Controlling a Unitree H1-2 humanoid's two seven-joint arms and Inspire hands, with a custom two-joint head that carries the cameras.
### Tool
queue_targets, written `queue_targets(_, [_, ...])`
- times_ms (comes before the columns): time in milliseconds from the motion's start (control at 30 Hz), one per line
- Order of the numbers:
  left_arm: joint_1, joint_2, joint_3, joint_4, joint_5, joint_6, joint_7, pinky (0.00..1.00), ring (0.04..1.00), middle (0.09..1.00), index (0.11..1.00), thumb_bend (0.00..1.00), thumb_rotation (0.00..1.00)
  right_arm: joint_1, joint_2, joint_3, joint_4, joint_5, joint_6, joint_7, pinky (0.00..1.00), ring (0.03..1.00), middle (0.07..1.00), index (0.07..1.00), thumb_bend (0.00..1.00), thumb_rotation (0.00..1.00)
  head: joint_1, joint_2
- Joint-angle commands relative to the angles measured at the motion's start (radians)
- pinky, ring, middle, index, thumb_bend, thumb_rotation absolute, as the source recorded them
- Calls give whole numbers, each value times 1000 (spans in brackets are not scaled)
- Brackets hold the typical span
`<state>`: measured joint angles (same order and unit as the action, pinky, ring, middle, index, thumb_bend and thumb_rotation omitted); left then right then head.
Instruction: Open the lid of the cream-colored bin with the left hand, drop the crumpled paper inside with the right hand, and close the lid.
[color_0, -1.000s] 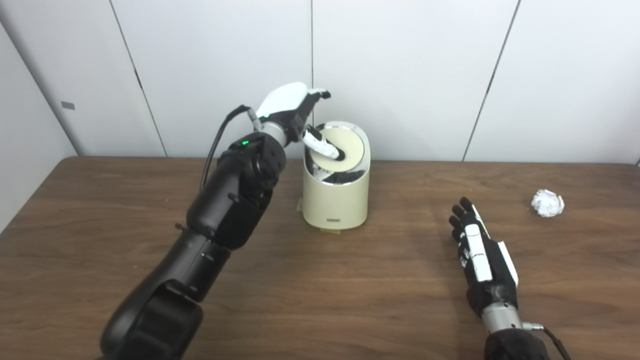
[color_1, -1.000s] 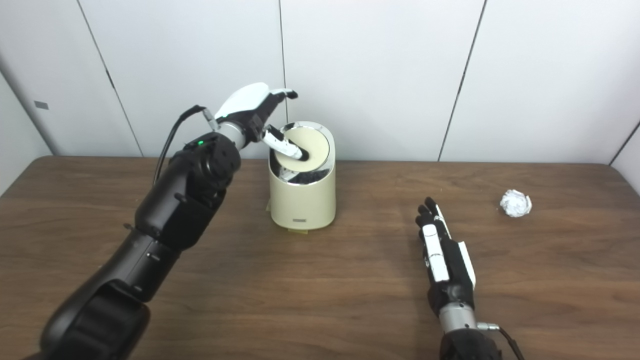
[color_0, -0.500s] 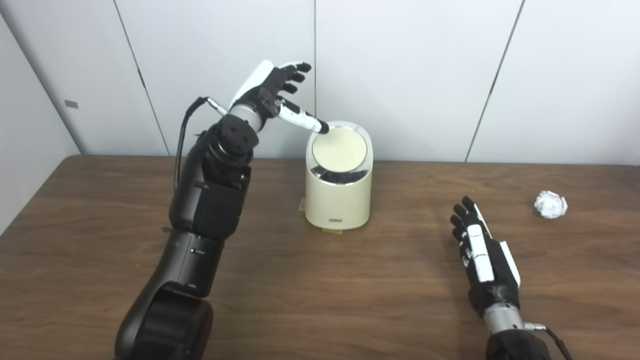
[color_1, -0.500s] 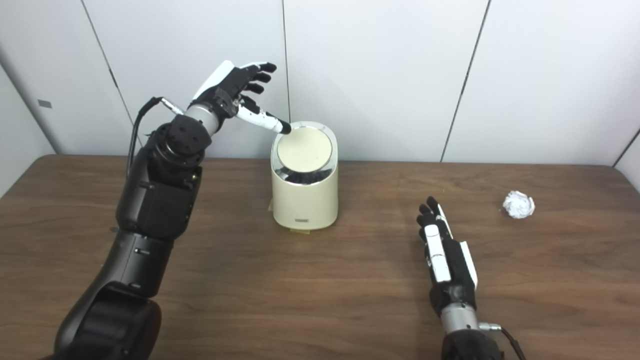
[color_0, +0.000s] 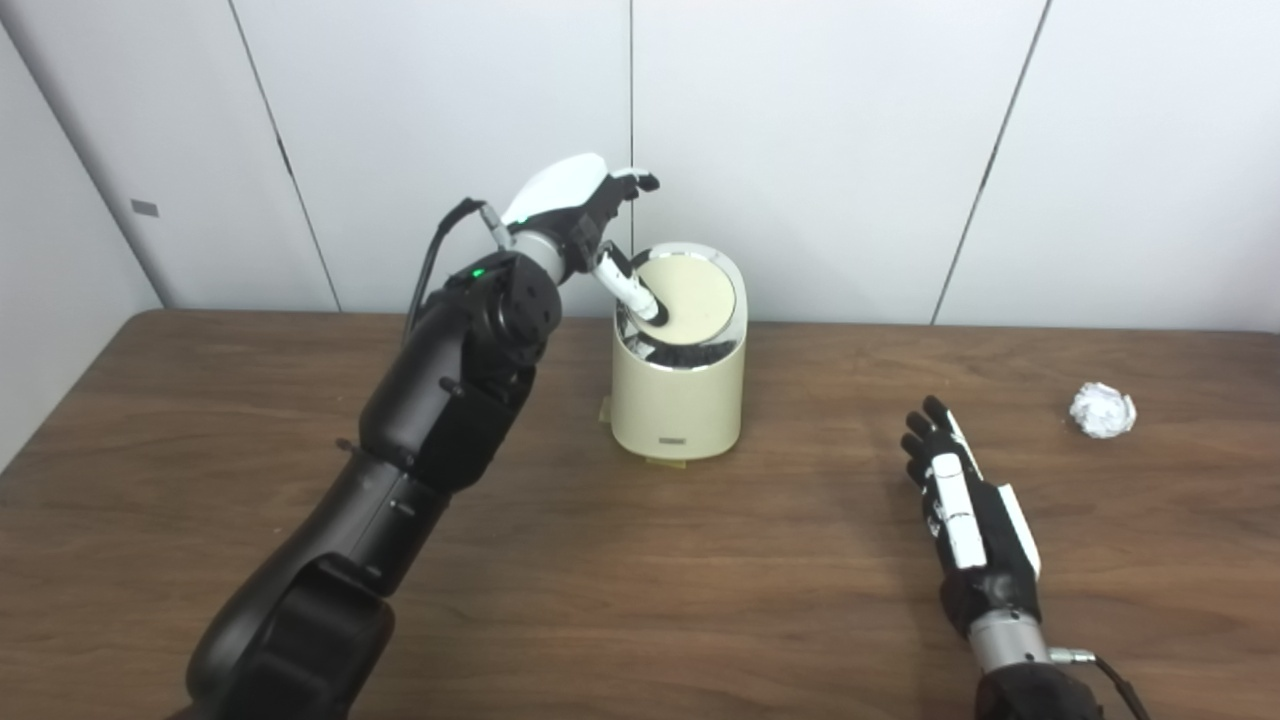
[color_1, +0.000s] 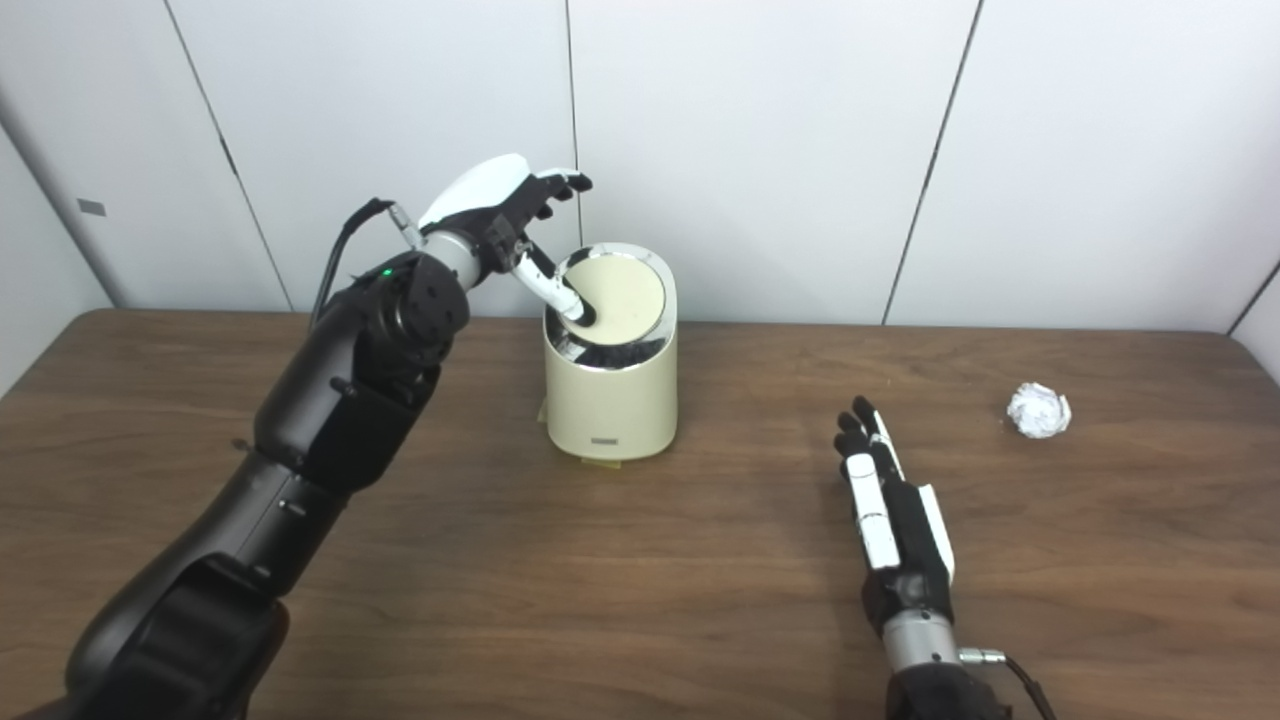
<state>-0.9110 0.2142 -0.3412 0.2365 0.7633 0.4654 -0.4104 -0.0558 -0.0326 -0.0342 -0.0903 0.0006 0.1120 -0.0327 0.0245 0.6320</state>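
The cream-colored bin (color_0: 678, 400) stands at the back middle of the table. Its round lid (color_0: 685, 293) is shut, with dark reflections showing along its shiny front rim. My left hand (color_0: 575, 205) is raised at the bin's upper left, fingers spread; its thumb reaches down onto the lid's left edge. The crumpled paper (color_0: 1102, 410) lies on the table at the far right. My right hand (color_0: 960, 515) is held above the table, open and holding nothing, well to the left of the paper.
The brown wooden table (color_0: 640, 560) runs across the whole view. White wall panels (color_0: 830, 130) stand right behind the bin. A small yellowish tab (color_0: 662, 461) sticks out under the bin's base.
Half a second ago my left hand was lifted high with its thumb off the lid's back edge; it has now come down and its thumb is on the lid's left side. The right hand stayed still.
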Motion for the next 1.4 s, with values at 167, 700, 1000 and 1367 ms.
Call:
queue_targets(167, [-115, 25, -6, 8, 4, 0, 12, 729, 874, 923, 951, 994, 66, -30, -10, 4, -2, -28, -58, 0, 989, 972, 963, 988, 509, 971, 2, -1])
queue_targets(700, [-115, 26, -55, 2, 15, -10, 9, 786, 926, 974, 965, 997, 67, -31, -1, 20, -16, -55, -55, -1, 972, 967, 957, 987, 491, 980, -1, 1])
queue_targets(1000, [-122, 34, -106, 25, 36, -46, 30, 767, 898, 958, 951, 1000, 64, -33, 0, 19, -21, -50, -50, 0, 980, 971, 960, 990, 496, 975, 1, 6])
queue_targets(1367, [-130, 23, -199, 98, 125, -102, 51, 846, 913, 934, 928, 1000, 72, -37, -4, 17, -15, -75, -70, -13, 1000, 965, 960, 991, 484, 988, 3, 19])
